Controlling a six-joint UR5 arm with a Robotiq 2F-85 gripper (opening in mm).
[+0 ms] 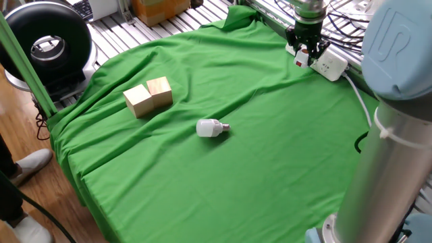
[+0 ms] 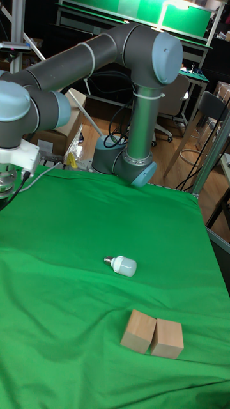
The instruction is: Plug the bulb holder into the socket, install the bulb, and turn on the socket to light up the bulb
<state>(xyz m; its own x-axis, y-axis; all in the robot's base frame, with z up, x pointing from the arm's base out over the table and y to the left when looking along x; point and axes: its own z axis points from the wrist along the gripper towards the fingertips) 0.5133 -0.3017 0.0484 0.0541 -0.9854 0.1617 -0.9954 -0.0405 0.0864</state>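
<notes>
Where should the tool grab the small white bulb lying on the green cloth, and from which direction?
Take the small white bulb with the silver screw base across its cylindrical white body, coming straight down from above. It lies on its side on the green cloth, dome toward the two wooden blocks, so the fingers should close crosswise to its long axis. The rounded dome and threaded base would probably slip.
</notes>
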